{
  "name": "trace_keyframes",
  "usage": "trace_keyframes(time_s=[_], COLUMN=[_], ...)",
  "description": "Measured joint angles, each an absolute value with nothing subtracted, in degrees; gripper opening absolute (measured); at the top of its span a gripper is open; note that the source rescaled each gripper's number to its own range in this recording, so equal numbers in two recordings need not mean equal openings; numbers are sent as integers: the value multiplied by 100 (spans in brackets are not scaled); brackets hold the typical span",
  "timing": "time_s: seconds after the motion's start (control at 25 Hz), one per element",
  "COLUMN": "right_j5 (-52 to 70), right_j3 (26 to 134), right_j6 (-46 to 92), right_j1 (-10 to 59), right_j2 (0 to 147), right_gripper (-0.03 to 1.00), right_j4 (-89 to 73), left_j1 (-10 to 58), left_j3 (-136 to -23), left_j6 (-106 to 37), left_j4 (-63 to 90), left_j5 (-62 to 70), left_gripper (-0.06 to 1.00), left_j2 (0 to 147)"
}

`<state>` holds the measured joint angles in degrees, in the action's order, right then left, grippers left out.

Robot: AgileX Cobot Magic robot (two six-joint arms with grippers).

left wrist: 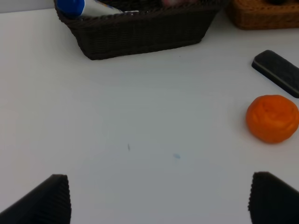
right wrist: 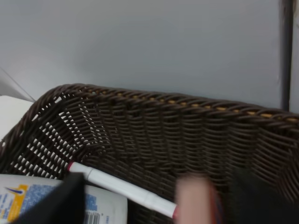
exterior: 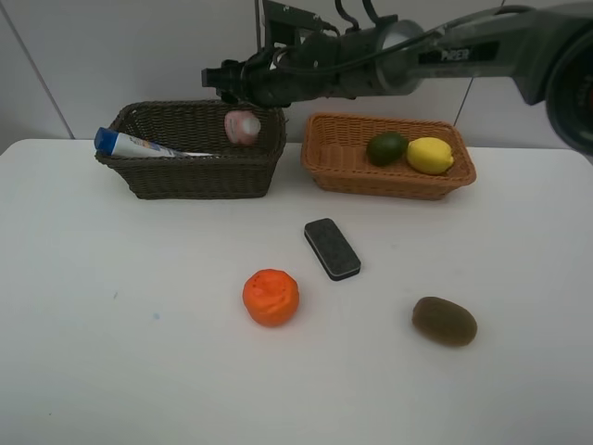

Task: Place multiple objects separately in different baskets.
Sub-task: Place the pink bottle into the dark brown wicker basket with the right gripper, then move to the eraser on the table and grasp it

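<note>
My right gripper [exterior: 222, 78] reaches across and hangs over the dark brown basket [exterior: 190, 176], fingers apart. The small pink bottle [exterior: 243, 126] shows blurred just below it, inside the basket's right end and loose between the spread fingers [right wrist: 70, 200]. In that basket also lie the blue-capped white bottle [exterior: 130, 144] and the white red-tipped marker [right wrist: 121, 189]. The light basket [exterior: 389, 181] holds the lime [exterior: 386, 148] and lemon [exterior: 430, 155]. The black eraser [exterior: 332, 247], orange [exterior: 271, 297] and kiwi [exterior: 444, 321] lie on the table. My left gripper [left wrist: 159, 200] is open above bare table, with the orange [left wrist: 272, 118] ahead.
The white table [exterior: 111, 324] runs to a pale wall behind the baskets. The right arm's body spans the back from the upper right, above the light basket. The two baskets stand side by side with a narrow gap between them.
</note>
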<state>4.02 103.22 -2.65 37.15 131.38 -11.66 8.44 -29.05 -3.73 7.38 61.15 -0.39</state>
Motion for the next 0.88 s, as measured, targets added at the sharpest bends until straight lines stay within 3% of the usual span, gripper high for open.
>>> trace_keyframes(time_s=[0.08, 0.2, 0.36, 0.68, 0.88], right_j5=[446, 757, 2030, 6135, 6965], right_j3=[10322, 10340, 10340, 10368, 10368], right_j6=[-265, -265, -265, -287, -288], right_j1=[3715, 3710, 3710, 3710, 3710], right_j2=[13138, 13068, 12664, 11643, 11724], right_gripper=[90, 97, 98, 98, 98], right_j4=[-1166, -1166, -1127, -767, -349], left_j1=[844, 844, 844, 844, 844], left_j3=[-2905, -2905, -2905, -2905, -2905], left_j6=[-373, -373, -373, -373, -373], left_j4=[738, 738, 738, 738, 738], left_j5=[6115, 6115, 6115, 6115, 6115], left_gripper=[100, 100, 100, 100, 100], left_j2=[-39, -39, -39, -39, -39])
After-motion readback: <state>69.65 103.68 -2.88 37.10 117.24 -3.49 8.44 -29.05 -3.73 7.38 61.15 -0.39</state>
